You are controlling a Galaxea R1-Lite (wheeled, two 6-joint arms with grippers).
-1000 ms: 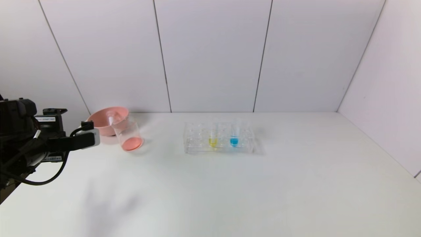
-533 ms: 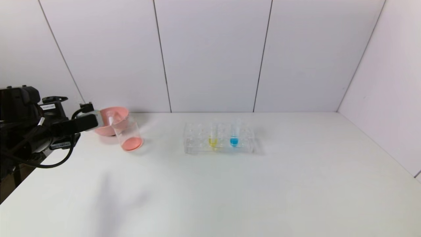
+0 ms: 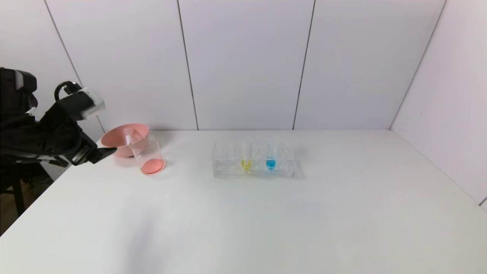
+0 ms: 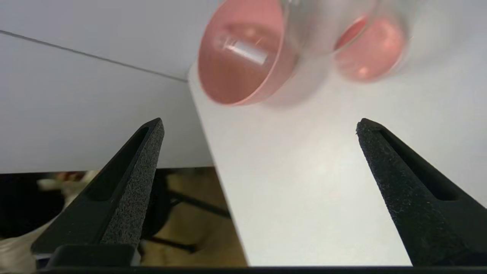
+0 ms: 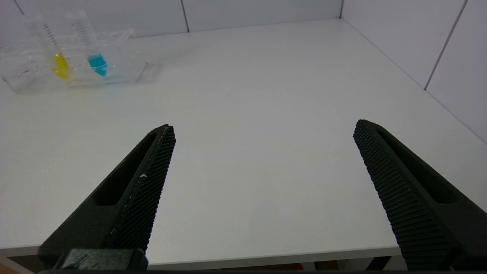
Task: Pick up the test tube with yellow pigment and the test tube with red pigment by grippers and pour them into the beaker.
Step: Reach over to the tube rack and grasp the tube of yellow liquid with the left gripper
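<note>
The test tube with yellow pigment (image 3: pixel 246 156) stands in the clear rack (image 3: pixel 228 167) at the table's middle; it also shows in the right wrist view (image 5: pixel 57 57). No red-tipped tube shows. The beaker (image 3: pixel 147 150) stands at the back left with pink-red liquid at its bottom (image 3: pixel 153 166), and shows in the left wrist view (image 4: pixel 365 42). My left gripper (image 3: pixel 103 151) is open and empty, tilted down over the table's left edge just left of the bowl and beaker (image 4: pixel 258 121). My right gripper (image 5: pixel 262 127) is open and empty over the table's near edge, out of the head view.
A pink bowl (image 3: pixel 114 137) stands behind and left of the beaker, with a clear tube (image 4: pixel 243 51) lying in it. A blue-tipped tube (image 3: pixel 271 156) stands in the rack beside the yellow one. White walls close the back and right; the table's left edge is under my left gripper.
My left arm has risen and swung towards the bowl; its gripper now tilts down at the table beside the bowl. The beaker, the bowl and the rack have not moved.
</note>
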